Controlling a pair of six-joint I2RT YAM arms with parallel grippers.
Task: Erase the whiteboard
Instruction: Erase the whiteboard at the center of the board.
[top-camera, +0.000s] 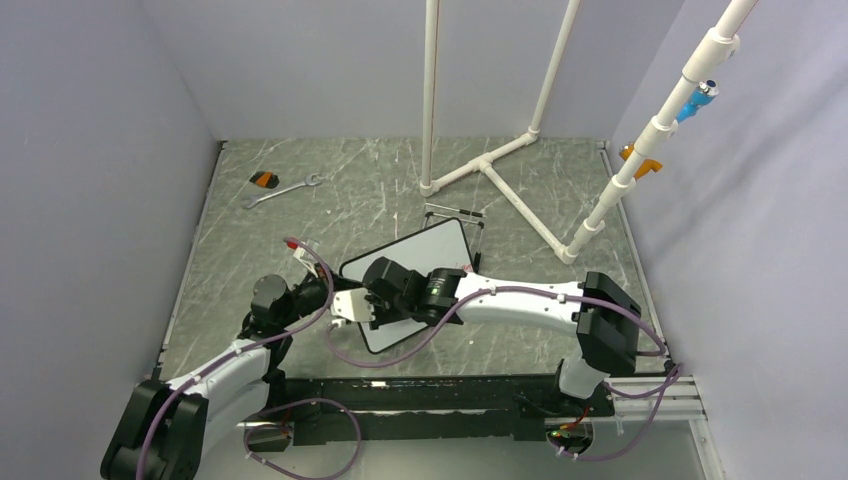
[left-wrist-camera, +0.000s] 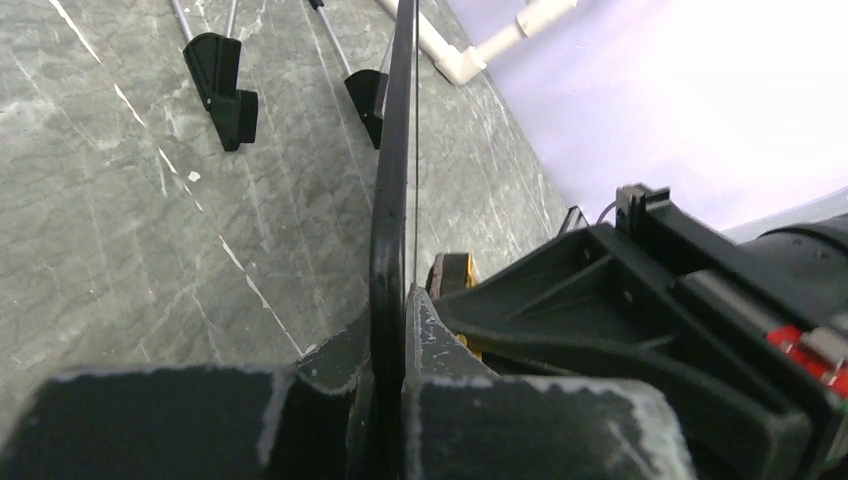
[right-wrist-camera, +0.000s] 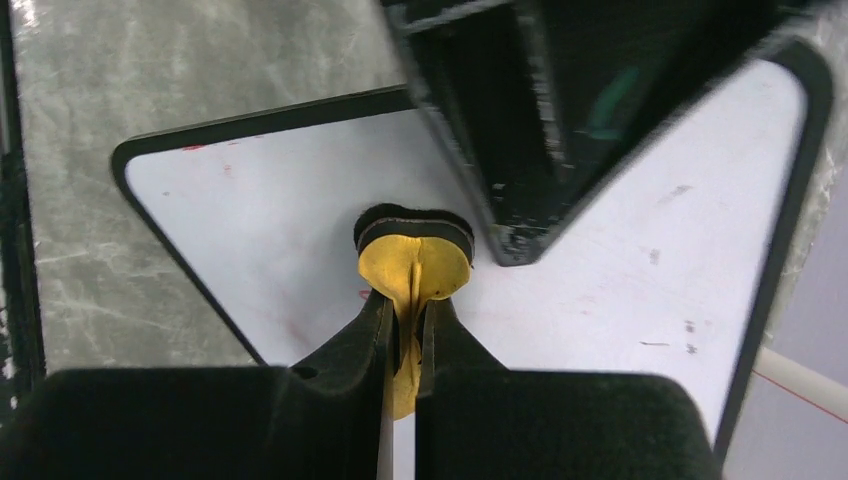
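Observation:
The whiteboard (top-camera: 425, 255) lies tilted near the table's middle, with a thin black frame and a mostly white face. My left gripper (top-camera: 347, 306) is shut on its near-left edge. In the left wrist view the board's frame (left-wrist-camera: 390, 190) runs edge-on between my fingertips (left-wrist-camera: 440, 330), with the black stand feet (left-wrist-camera: 225, 85) behind. My right gripper (right-wrist-camera: 412, 305) is shut on a yellow eraser (right-wrist-camera: 415, 262) whose black felt presses on the board's face (right-wrist-camera: 270, 215). Faint red traces (right-wrist-camera: 195, 147) remain near the frame. My right gripper also shows in the top view (top-camera: 378, 298).
A wrench (top-camera: 283, 190) and a small orange-and-black object (top-camera: 264, 179) lie at the back left. A white pipe frame (top-camera: 490, 165) stands at the back and right. The left gripper's body (right-wrist-camera: 530, 120) hangs over the board close to the eraser.

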